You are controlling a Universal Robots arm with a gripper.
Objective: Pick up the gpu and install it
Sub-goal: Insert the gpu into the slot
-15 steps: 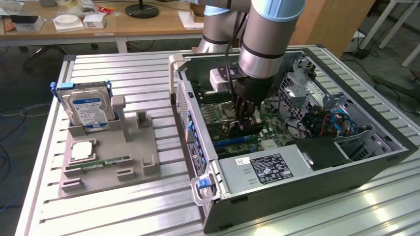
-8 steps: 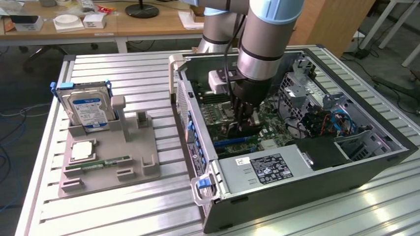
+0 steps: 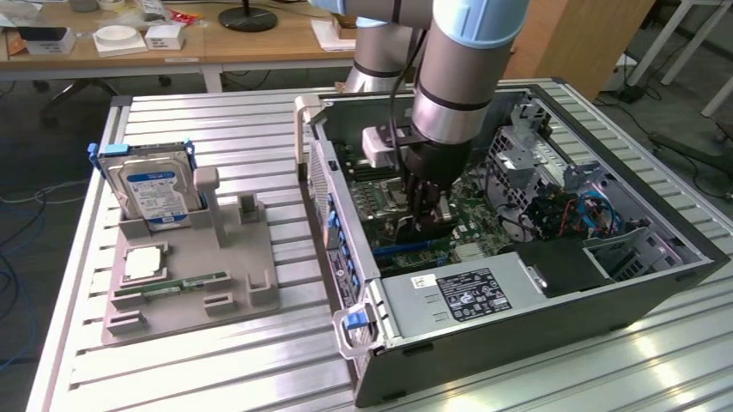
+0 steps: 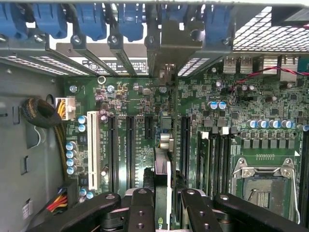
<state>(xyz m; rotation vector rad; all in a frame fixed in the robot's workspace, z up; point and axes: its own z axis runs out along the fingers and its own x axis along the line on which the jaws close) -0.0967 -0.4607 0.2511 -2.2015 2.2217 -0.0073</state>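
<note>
Gpu (image 4: pixel 162 169) is clamped edge-on between my fingers (image 4: pixel 141 208), standing upright over the green motherboard (image 4: pixel 251 111) inside the open computer case (image 3: pixel 675 257). My pincer (image 4: pixel 162 212) is closed narrow on the thin card, gripping its top edge; in the exterior view my gripper (image 3: pixel 427 210) reaches down into the middle of the case, well apart from the grey parts tray (image 3: pixel 184 283) where the hard drive (image 3: pixel 154 193) stands.

From the wrist view the card runs toward the row of bracket slots and blue latches (image 4: pixel 130 21) at the back wall, and it seems to sit between two of the long black slots (image 4: pixel 130 145). I cannot tell whether its lower edge is already in a slot or just above one.

What worries me: if the card is a little off line with the slot, pushing down would jam its contact edge on the slot's plastic wall and could bend the board. The metal bracket end may catch the rear frame instead of sliding into its opening. My grip is on a thin edge, so the card could tilt or slip in my fingers under load.
</note>
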